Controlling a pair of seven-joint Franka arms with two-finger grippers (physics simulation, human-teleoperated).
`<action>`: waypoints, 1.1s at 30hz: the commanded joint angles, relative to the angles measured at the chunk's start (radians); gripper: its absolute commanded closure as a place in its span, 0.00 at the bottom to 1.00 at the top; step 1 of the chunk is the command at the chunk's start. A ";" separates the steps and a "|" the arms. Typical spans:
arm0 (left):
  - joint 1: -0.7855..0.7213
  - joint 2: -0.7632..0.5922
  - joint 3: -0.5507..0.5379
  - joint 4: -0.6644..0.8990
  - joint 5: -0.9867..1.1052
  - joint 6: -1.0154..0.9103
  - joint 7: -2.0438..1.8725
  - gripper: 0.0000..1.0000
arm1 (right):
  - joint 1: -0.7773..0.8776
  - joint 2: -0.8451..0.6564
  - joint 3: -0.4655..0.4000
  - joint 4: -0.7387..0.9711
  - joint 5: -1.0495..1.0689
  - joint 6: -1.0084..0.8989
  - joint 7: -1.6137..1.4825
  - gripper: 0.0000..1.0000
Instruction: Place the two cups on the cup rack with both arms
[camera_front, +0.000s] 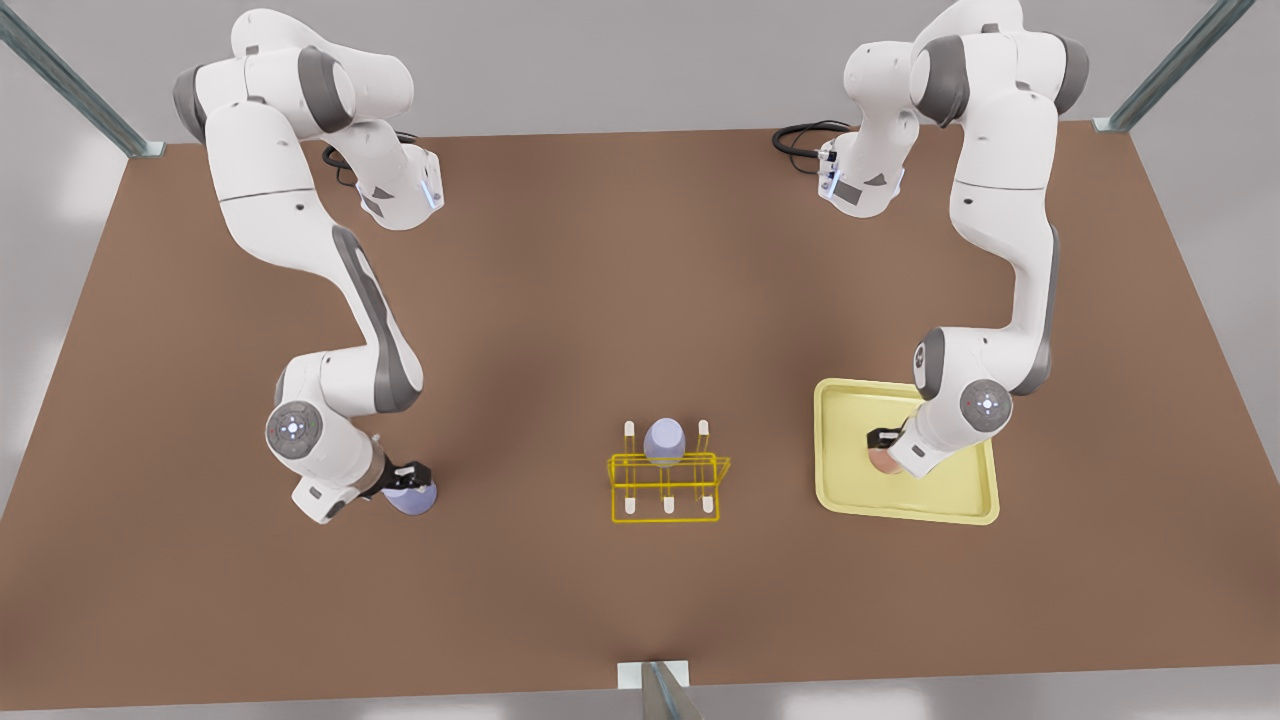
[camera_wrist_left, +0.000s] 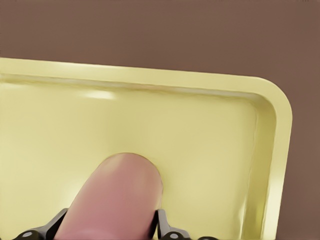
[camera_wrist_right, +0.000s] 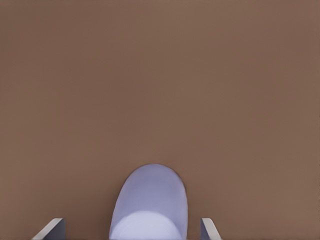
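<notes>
The pink cup stood on the pale yellow tray, the left hand closed against its sides. The lavender cup stood on the bench, between the right hand's spread fingers, apart from them. Between them, the yellow rack carried another lavender cup.

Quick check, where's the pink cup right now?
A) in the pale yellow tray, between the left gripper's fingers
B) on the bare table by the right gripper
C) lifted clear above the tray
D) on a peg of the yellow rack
A: the left wrist view shows the pink cup resting on the tray floor with the left gripper fingers on either side; the front view agrees.
</notes>
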 joint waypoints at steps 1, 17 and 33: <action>-0.002 -0.001 0.001 0.000 -0.005 0.009 0.018 0.22 | 0.001 0.001 0.000 -0.006 0.001 0.018 0.012 0.00; 0.002 -0.008 -0.005 0.040 -0.007 -0.059 0.017 0.21 | -0.003 0.061 -0.008 -0.035 -0.012 0.041 0.019 0.00; -0.013 0.257 -0.274 0.793 -0.168 -0.246 -0.265 0.21 | 0.017 0.089 -0.006 -0.024 -0.012 0.036 0.015 0.00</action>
